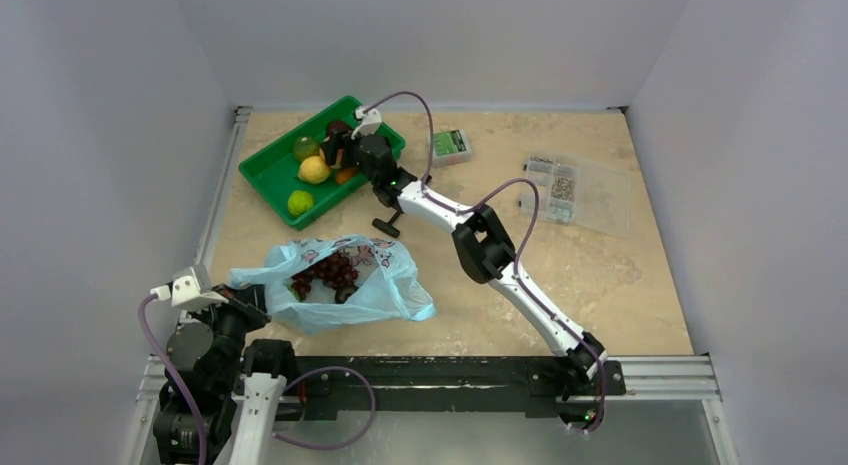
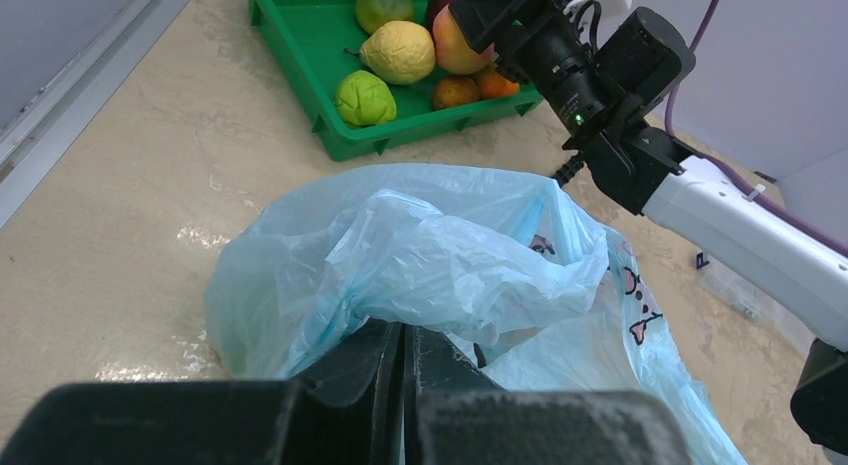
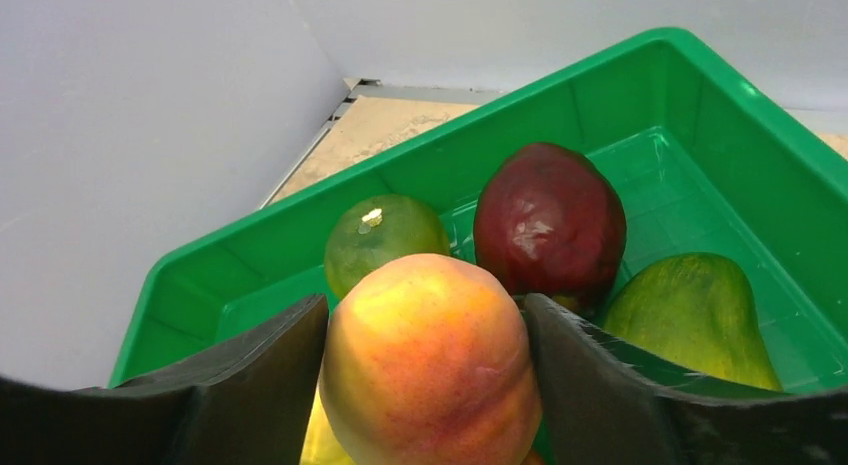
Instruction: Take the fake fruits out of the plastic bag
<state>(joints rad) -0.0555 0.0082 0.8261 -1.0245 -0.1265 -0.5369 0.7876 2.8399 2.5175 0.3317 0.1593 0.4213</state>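
The light-blue plastic bag [image 1: 345, 285] lies open on the table, with a dark purple grape bunch [image 1: 327, 272] inside. My left gripper [image 1: 250, 298] is shut on the bag's left edge; in the left wrist view its closed fingers [image 2: 385, 370] pinch the bag's film [image 2: 450, 255]. My right gripper [image 1: 345, 147] is over the green tray [image 1: 265, 180] and is opening around a pink-orange peach [image 3: 430, 360], which also shows in the left wrist view [image 2: 455, 40]. In the tray lie a yellow lemon [image 1: 314, 169], two green round fruits [image 1: 300, 202] and a dark red fruit [image 3: 548, 225].
A small green box [image 1: 451, 145] and a clear compartment box [image 1: 577, 192] sit at the back right. The tray's walls [image 3: 700, 105] rise around my right gripper. Grey walls close in the table on three sides.
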